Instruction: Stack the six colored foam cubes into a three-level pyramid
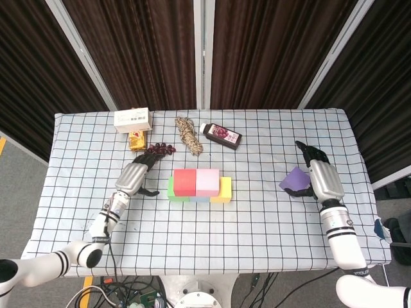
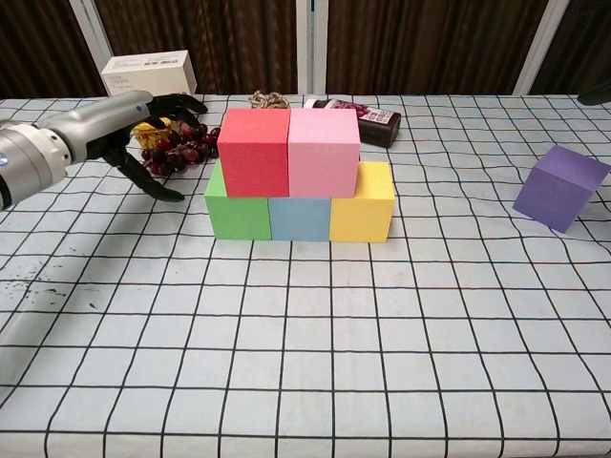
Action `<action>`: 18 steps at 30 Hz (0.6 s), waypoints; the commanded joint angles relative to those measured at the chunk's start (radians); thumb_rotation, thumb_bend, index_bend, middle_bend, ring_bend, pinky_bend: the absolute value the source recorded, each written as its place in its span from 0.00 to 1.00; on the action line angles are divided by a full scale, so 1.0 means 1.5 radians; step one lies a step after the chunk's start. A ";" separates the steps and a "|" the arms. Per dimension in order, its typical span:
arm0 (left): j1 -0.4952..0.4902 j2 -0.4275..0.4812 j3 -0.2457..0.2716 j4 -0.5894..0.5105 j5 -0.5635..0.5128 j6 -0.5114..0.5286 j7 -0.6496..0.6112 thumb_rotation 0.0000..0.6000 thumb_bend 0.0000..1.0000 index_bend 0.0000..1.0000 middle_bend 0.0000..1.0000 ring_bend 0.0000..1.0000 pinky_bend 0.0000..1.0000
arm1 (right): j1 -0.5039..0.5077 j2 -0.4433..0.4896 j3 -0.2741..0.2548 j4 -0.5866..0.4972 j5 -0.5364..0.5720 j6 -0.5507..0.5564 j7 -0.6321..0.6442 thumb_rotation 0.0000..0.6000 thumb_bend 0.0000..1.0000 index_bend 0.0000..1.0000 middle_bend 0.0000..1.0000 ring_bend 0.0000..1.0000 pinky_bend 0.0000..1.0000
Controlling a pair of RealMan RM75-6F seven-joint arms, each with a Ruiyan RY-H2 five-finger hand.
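Five cubes form two levels mid-table: green (image 2: 236, 212), blue (image 2: 298, 218) and yellow (image 2: 361, 214) below, red (image 2: 253, 151) and pink (image 2: 324, 151) on top. In the head view the stack shows around the red cube (image 1: 183, 181). My left hand (image 2: 115, 124) (image 1: 133, 176) hovers left of the stack beside the grapes, fingers spread, holding nothing. The purple cube (image 2: 560, 187) (image 1: 295, 179) sits tilted at the far right, resting on the table below my right hand (image 1: 321, 176), not held. The chest view shows only a dark fingertip of that hand at the edge.
Behind the stack lie a grape bunch (image 2: 172, 148), a white box (image 2: 148, 74), a small yellow packet (image 1: 137, 140), a coil of rope (image 1: 189, 135) and a dark bottle (image 1: 221, 135). The checked tablecloth (image 2: 305, 363) stretches in front of the stack.
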 commanded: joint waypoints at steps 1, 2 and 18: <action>0.020 0.037 0.010 -0.031 0.003 0.022 0.027 1.00 0.00 0.10 0.12 0.07 0.13 | 0.001 0.003 -0.001 0.002 0.006 -0.002 -0.004 1.00 0.00 0.00 0.10 0.00 0.00; 0.029 0.052 0.013 -0.045 0.005 0.034 0.035 1.00 0.00 0.10 0.11 0.07 0.13 | 0.002 0.005 -0.002 0.003 0.010 -0.005 -0.008 1.00 0.00 0.00 0.10 0.00 0.00; 0.158 0.231 0.053 -0.191 0.058 0.198 0.052 1.00 0.00 0.10 0.11 0.06 0.12 | -0.009 -0.019 -0.029 0.047 0.106 0.069 -0.105 1.00 0.00 0.00 0.09 0.00 0.00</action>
